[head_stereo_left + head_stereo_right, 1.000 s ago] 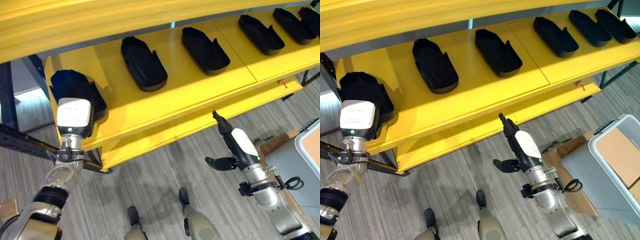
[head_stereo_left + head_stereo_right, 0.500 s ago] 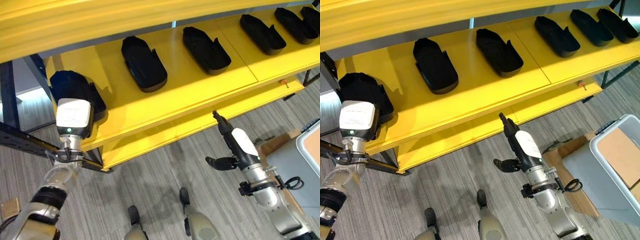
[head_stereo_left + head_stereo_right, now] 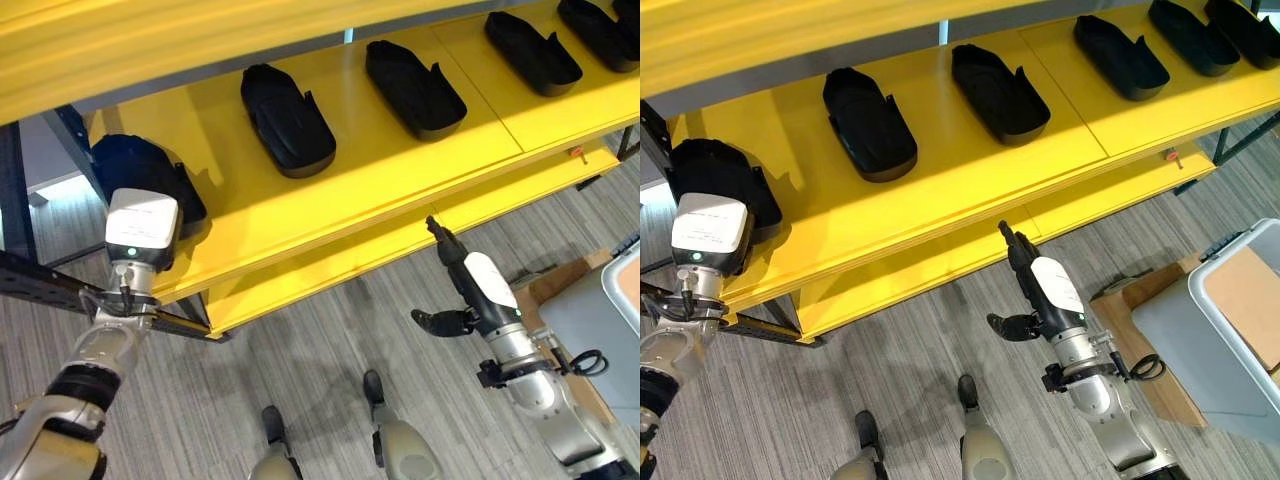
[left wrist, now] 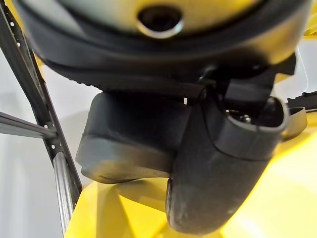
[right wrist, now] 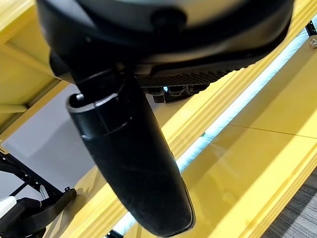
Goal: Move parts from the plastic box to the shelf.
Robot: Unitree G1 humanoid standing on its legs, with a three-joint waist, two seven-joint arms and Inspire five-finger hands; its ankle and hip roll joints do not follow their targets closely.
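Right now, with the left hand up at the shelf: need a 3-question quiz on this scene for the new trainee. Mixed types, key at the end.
1. True or false: the right hand is curled round a black part.
2. Which part on the yellow shelf is the left hand at? A) the leftmost part B) the middle one C) the rightmost one
3. Fill in: the grey plastic box stands at the robot's ____ side.

Key: 1 false, its fingers are straight and hold nothing. 2 A. 3 right.

Black moulded parts [image 3: 288, 120] in a row on yellow shelf [image 3: 380, 170].
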